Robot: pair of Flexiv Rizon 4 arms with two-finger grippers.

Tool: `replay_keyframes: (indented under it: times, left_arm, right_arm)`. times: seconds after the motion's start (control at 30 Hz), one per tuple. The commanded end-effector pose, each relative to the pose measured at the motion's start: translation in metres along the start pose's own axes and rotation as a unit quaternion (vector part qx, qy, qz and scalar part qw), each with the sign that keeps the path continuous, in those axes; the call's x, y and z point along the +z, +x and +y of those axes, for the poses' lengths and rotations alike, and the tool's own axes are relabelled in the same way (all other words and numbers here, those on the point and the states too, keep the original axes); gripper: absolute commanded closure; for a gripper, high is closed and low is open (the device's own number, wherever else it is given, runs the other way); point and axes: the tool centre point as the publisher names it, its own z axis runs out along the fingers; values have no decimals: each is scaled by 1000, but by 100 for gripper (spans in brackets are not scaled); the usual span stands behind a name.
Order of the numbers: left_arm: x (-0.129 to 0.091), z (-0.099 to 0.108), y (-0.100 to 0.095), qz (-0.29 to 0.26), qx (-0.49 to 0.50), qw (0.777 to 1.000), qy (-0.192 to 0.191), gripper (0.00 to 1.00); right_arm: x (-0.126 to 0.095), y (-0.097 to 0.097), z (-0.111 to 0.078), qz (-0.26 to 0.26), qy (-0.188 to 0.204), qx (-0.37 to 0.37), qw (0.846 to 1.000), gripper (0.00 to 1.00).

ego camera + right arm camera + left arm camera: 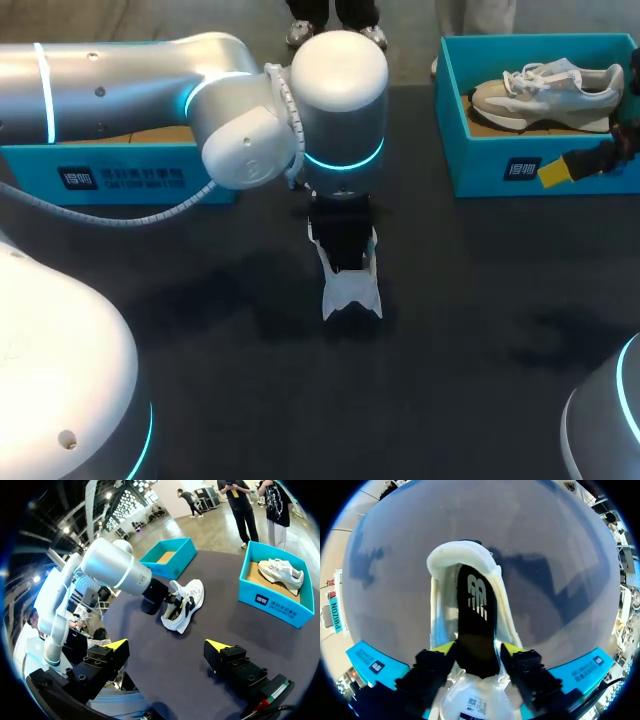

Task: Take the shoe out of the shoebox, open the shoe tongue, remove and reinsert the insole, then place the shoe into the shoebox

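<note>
A white shoe [352, 295] lies mid-table, its black insole [476, 625] pinched between the left gripper's [478, 650] fingers. The right gripper [167, 647] hangs wide open beside the shoebox [480, 165] at the table's [480, 330] far right corner.

Your light's coming from overhead, pretty even but dim on the dark table [480, 330]. Soft shadows pool under your left arm [130, 80] and ahead of the shoe [462, 560], whose white edge glares a bit.
</note>
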Motion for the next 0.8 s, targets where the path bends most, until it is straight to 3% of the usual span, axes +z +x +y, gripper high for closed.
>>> replay_keyframes:
  times: [0.03, 0.47, 0.8]
  left_arm:
    - [2, 2, -4, 6, 0, 1000, 5, 0]
    - [-5, 5, -2, -3, -8, 1000, 24, 0]
    - [-16, 22, 0, -13, -16, 999, 28, 0]
  right_arm:
    - [1, -1, 2, 0, 3, 0, 1000, 0]
    - [1, -1, 2, 0, 3, 0, 1000, 0]
    - [1, -1, 2, 0, 3, 0, 1000, 0]
